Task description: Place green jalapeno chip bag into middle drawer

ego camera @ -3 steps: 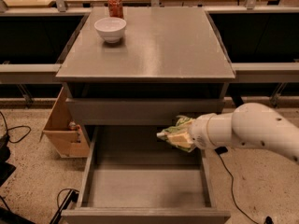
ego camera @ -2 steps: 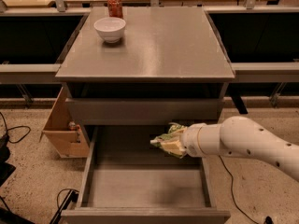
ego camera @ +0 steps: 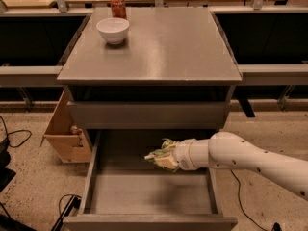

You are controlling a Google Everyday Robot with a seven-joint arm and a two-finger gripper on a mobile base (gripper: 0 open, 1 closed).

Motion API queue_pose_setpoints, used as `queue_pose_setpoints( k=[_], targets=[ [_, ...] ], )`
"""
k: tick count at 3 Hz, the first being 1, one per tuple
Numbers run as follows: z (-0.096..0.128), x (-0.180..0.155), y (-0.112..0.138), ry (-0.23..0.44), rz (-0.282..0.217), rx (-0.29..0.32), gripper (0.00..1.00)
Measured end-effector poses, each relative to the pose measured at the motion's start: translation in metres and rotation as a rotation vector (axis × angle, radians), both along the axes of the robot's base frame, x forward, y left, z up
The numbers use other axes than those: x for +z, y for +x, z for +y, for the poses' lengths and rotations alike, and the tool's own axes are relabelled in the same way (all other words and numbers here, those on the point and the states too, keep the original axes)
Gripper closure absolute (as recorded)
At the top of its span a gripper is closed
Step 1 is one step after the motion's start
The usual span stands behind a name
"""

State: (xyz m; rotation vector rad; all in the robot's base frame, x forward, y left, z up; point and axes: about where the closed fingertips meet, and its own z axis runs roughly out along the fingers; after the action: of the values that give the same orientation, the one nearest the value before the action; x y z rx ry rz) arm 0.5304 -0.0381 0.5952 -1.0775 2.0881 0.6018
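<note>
One gripper (ego camera: 169, 160) hangs over the rear of the middle drawer (ego camera: 149, 194), an open grey metal tray with low walls, apparently clamped on the one wrinkly glossy green jalapeno chip bag (ego camera: 158, 154). Above the drawer, the flat cabinet top (ego camera: 163, 52) carries one round white bowl (ego camera: 112, 30) and one red can (ego camera: 118, 6).

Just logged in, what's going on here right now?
The robot's arm reaches in from the right, and its gripper holds the green chip bag over the back right part of the open middle drawer. The bag is not yet released; whether it touches the drawer floor is unclear. A white bowl and a red can sit on the cabinet top.
</note>
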Motion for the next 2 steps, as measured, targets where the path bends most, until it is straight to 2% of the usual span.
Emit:
queue_pose_setpoints(
  k=[2],
  targets=[
    [0.032,-0.068,-0.01,0.034,0.075,0.06,1.0]
  ],
)
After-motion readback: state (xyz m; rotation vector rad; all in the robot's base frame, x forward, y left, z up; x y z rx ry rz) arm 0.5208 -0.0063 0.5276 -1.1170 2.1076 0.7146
